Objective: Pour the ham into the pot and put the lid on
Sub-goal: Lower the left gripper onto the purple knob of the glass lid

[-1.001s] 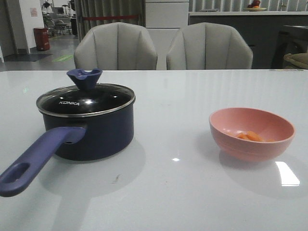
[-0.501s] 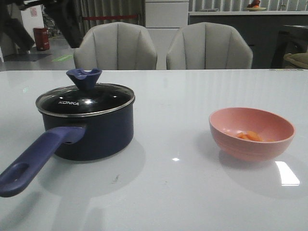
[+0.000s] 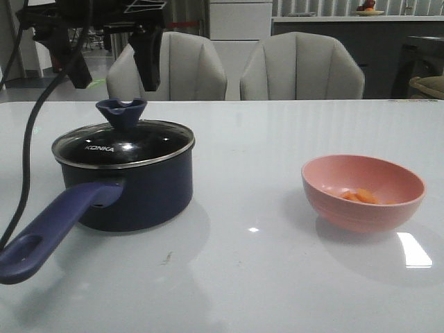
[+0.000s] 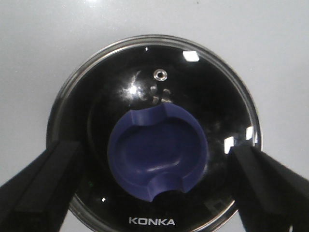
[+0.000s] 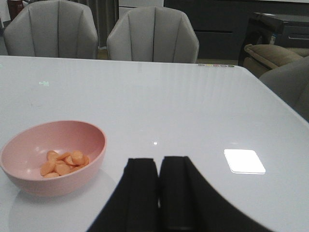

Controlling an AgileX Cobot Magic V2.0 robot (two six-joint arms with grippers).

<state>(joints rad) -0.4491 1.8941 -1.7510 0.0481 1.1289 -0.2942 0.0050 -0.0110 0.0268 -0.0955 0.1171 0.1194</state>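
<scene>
The dark navy pot [image 3: 139, 191] stands at the table's left, its long purple-blue handle [image 3: 52, 225] pointing to the near left. The glass lid [image 3: 125, 144] with its blue knob [image 3: 121, 111] sits on the pot. My left gripper [image 3: 113, 73] hangs open just above the knob, one finger on each side. In the left wrist view the lid [image 4: 193, 87] and knob [image 4: 157, 159] lie between the spread fingers [image 4: 43, 188]. The ham [image 3: 359, 196] lies in the pink bowl [image 3: 374, 211] at the right. My right gripper [image 5: 159, 166] is shut and empty beside the bowl [image 5: 29, 179] holding the ham [image 5: 63, 163].
Two grey chairs [image 3: 302, 66] stand behind the table's far edge. A black cable [image 3: 28, 152] hangs from the left arm down past the pot's handle. A bright light patch [image 3: 414, 250] reflects on the white table [image 3: 250, 277] near the bowl.
My left arm has come down into the front view and now hangs over the lid's knob. The pot, lid and bowl have not moved.
</scene>
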